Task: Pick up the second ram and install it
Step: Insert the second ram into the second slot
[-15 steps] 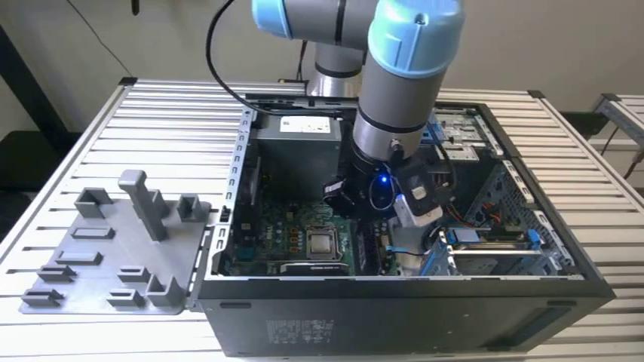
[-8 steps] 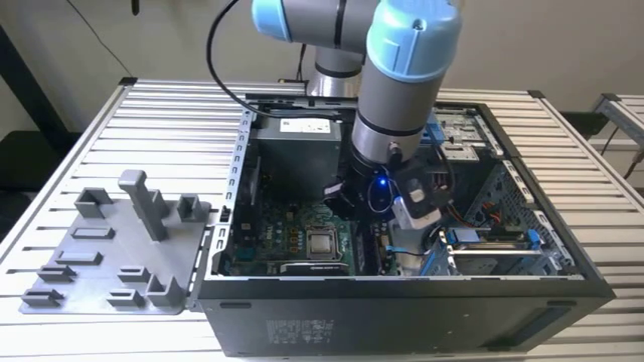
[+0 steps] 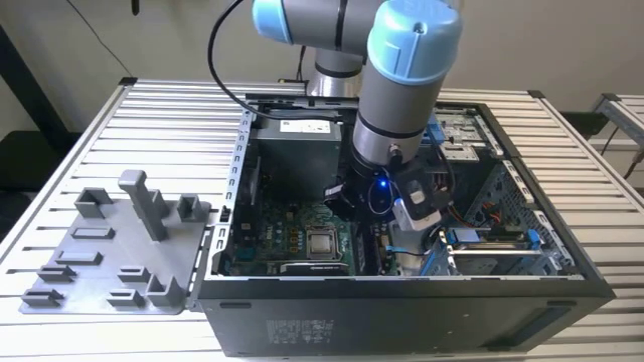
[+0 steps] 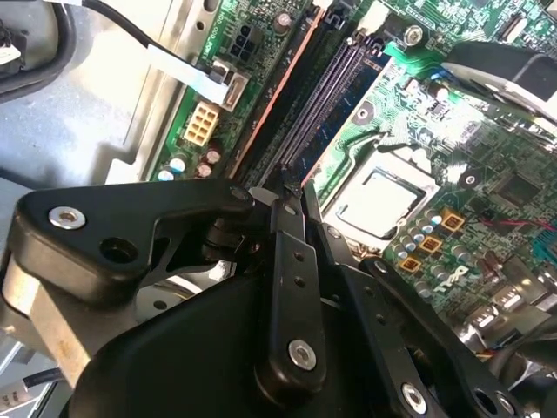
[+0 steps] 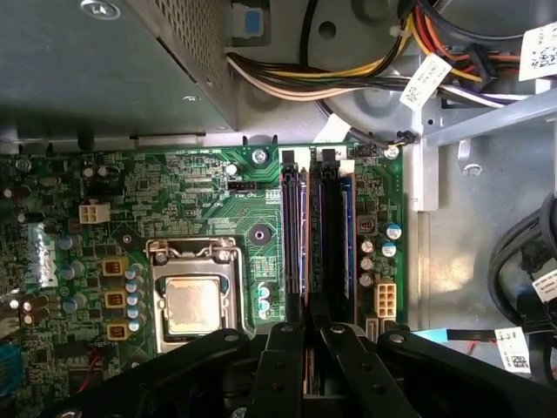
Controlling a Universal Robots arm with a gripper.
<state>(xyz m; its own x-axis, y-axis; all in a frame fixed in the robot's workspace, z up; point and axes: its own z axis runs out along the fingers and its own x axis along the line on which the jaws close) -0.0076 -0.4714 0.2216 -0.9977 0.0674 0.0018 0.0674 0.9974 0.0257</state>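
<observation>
My gripper [image 3: 375,226] is down inside the open computer case [image 3: 403,320], over the motherboard's memory slots [image 5: 292,235]. In both wrist views its black fingers [image 4: 291,261] stand almost together, pinched on a thin long strip seen edge-on. That strip is the second ram [image 4: 268,109]. It runs out from the fingertips along the line of the slots [image 4: 329,96] and a little above them. The gripper [image 5: 311,335] sits between the two dark slots in the first wrist view. Whether the stick touches a slot I cannot tell.
The square silver processor [image 5: 191,305] lies beside the slots. The metal power supply [image 5: 104,61] and bundled cables [image 5: 348,78] crowd the slots' far end. A drive cage [image 3: 493,241] fills the case on the exterior view's right. A grey fixture tray [image 3: 101,260] with upright posts sits outside on the left.
</observation>
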